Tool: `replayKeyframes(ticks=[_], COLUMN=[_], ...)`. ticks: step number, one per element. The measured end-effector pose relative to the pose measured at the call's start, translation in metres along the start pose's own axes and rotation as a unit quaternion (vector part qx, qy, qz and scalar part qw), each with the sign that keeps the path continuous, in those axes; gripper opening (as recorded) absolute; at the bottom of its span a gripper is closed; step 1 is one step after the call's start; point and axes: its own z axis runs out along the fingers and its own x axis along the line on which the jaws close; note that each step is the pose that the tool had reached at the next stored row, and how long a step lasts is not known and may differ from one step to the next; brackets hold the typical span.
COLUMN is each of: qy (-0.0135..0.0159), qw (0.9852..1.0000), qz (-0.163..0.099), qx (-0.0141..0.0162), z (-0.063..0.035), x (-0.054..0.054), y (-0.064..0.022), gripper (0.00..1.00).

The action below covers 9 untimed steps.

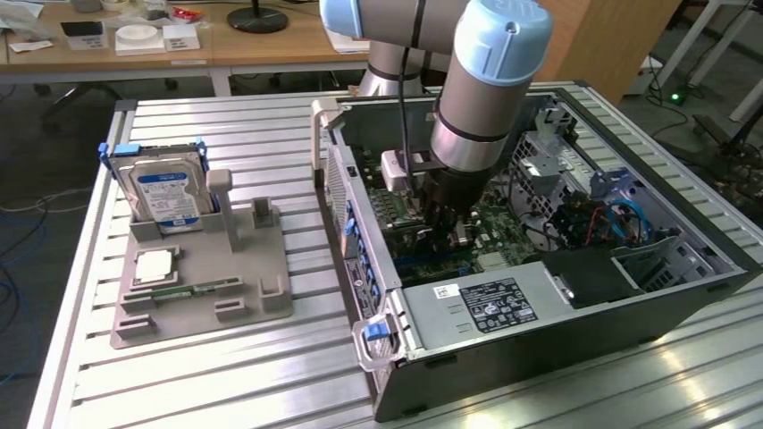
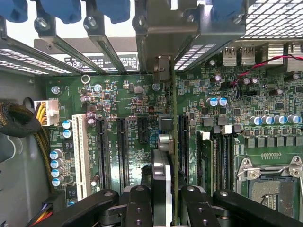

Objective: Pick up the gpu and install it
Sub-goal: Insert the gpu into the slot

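Wrist view: your gripper (image 2: 162, 201) gripped the gpu (image 2: 163, 165) edge-on, just above the motherboard (image 2: 118, 99) slots. Pickup was done; seating was not yet finished.

gpu (image 2: 173, 156) seen edge-on, face hidden, lower end behind end effector (image 2: 163, 208), motherboard (image 2: 128, 104) print illegible

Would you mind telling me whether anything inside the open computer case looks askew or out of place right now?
Nothing stands out. The gripper holds the gpu edge-on and upright above the motherboard, running parallel to the expansion slots. Whether it is seated I cannot tell.
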Motion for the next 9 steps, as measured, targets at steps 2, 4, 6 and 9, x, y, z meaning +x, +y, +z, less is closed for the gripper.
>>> replayKeyframes(ticks=[2, 4, 6, 9], qy=[0.0, 0.0, 0.0, -0.0001], qw=[1.0, 1.0, 1.0, 1.0], qz=[0.0, 0.0, 0.0, 0.0], qx=[0.0, 0.0, 0.0, 0.0001], z=[0.0, 0.0, 0.0, 0.0002], x=[0.0, 0.0, 0.0, 0.0], y=[0.0, 0.0, 0.0, 0.0005], gripper=[0.28, 0.28, 0.28, 0.28])
